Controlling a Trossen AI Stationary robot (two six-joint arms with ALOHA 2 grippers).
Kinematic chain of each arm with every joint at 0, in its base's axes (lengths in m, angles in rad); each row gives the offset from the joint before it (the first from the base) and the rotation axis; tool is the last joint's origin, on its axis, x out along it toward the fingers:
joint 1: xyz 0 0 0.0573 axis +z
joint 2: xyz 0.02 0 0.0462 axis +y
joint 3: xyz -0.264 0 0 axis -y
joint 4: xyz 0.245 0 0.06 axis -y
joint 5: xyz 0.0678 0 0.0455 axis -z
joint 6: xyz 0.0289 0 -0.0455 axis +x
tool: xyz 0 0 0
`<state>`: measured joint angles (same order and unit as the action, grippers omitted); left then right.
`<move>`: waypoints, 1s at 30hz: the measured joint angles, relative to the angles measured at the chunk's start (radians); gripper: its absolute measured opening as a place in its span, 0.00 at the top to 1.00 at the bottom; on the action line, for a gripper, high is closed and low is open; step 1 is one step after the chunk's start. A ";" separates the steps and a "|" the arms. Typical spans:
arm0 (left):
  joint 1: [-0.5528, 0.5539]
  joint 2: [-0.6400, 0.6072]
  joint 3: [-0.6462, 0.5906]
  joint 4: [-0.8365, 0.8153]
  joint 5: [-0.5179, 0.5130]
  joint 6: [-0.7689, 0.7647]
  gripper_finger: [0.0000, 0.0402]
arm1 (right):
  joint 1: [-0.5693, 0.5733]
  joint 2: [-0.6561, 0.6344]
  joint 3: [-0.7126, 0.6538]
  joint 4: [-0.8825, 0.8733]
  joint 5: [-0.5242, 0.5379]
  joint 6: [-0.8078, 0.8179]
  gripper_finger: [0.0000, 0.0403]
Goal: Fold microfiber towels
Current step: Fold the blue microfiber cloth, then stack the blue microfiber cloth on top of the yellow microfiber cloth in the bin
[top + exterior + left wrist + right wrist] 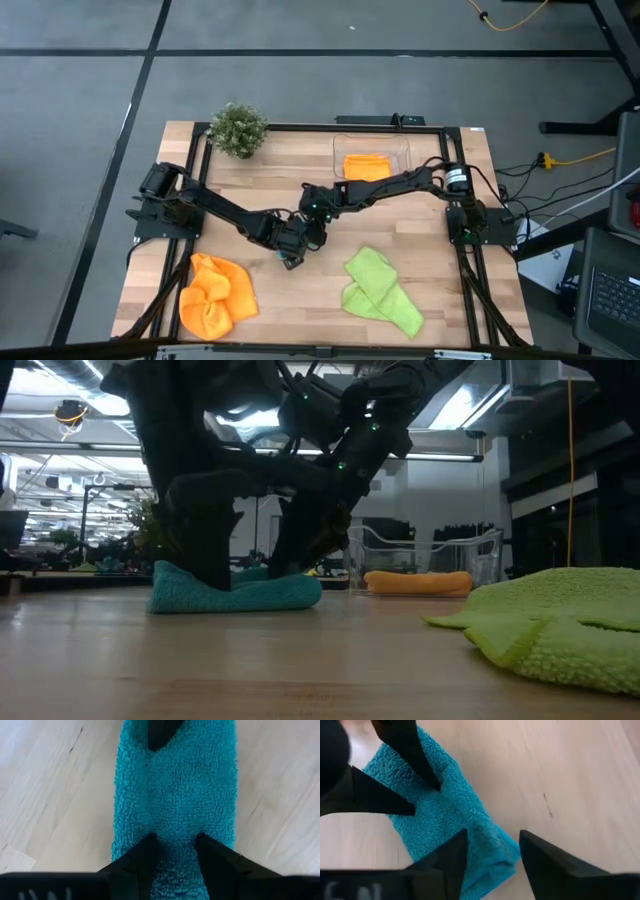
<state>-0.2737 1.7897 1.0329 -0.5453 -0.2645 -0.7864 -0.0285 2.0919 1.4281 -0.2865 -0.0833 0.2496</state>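
Note:
A teal blue microfiber towel (250, 595), folded into a narrow strip (180, 785), lies flat on the table's middle. In the high view both arms hide it. My left gripper (175, 842) is open above one end of the strip and points steeply down. My right gripper (492, 842) is open over the other end (485, 855). An orange towel (215, 295) lies crumpled at the near left. A lime green towel (380, 290) lies loosely folded at the near right. A folded orange towel (367, 166) sits in the clear tub (340, 150). My left gripper sets both open fingertips (150, 842) on the teal towel's top face (175, 827), near one end of the strip. They come from above, slanting. The towel lies flat on the table and is not gathered between the fingers. My right gripper stands astride the towel's other end (480, 840); whether a finger touches it I cannot tell.
A small potted plant (238, 128) stands at the far left of the table. The clear tub is at the far middle right. The wooden table top (450, 300) is framed by dark rails.

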 joint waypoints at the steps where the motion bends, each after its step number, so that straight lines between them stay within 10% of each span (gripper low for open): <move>1: 0.000 0.000 0.000 0.001 0.000 -0.002 0.66 | -0.004 -0.003 0.000 -0.001 -0.008 0.002 0.53; 17: -0.001 -0.078 0.001 -0.006 -0.002 -0.015 0.66 | -0.054 -0.161 0.003 -0.151 -0.049 0.007 0.52; 30: -0.022 -0.392 0.001 -0.237 0.001 -0.050 0.66 | 0.053 -0.254 0.003 -0.227 -0.109 -0.187 0.55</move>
<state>-0.2959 1.3981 1.0340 -0.7822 -0.2636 -0.8369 0.0247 1.8381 1.4315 -0.5139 -0.1923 0.0625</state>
